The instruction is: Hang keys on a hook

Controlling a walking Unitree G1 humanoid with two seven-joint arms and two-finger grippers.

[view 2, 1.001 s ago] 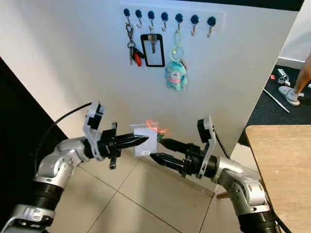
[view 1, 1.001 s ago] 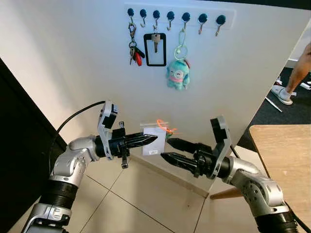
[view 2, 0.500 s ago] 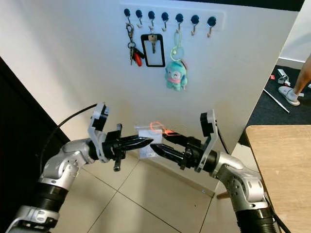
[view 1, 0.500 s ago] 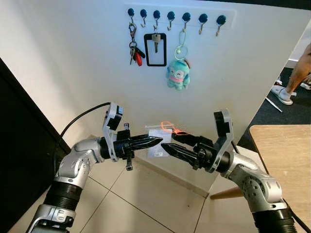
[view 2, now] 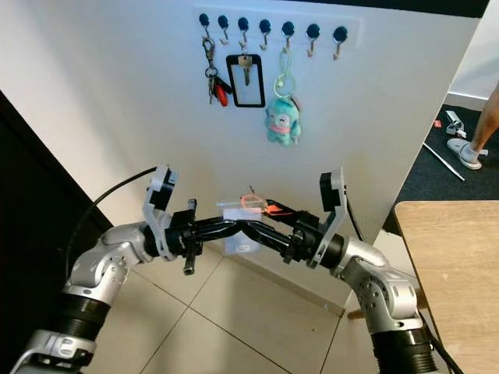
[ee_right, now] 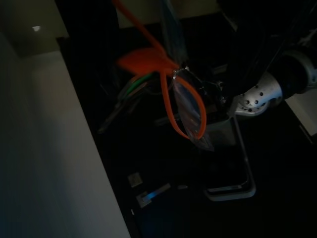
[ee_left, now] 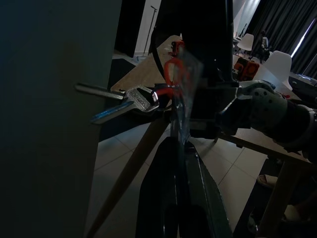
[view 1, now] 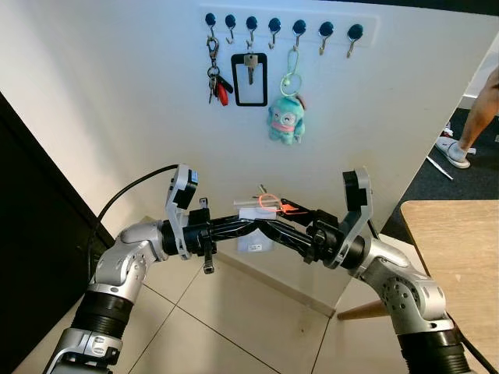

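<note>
Left tool (view 1: 248, 225) clamps the clear tag (view 1: 255, 236) mid-frame; right tool (view 1: 269, 224) meets it, grip unclear, keys (ee_left: 130, 100) dangling.

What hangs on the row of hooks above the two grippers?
On the hook rail: a key bunch, a black-framed key, a teal plush keychain. Four hooks are bare.

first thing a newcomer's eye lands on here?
Probably the two black grippers meeting tip to tip in mid-air before the white wall, the left gripper and right gripper both at a clear tag with an orange loop and keys. Next, the row of hooks above, with a key bunch, a black-framed key and a teal plush toy hanging.
</note>
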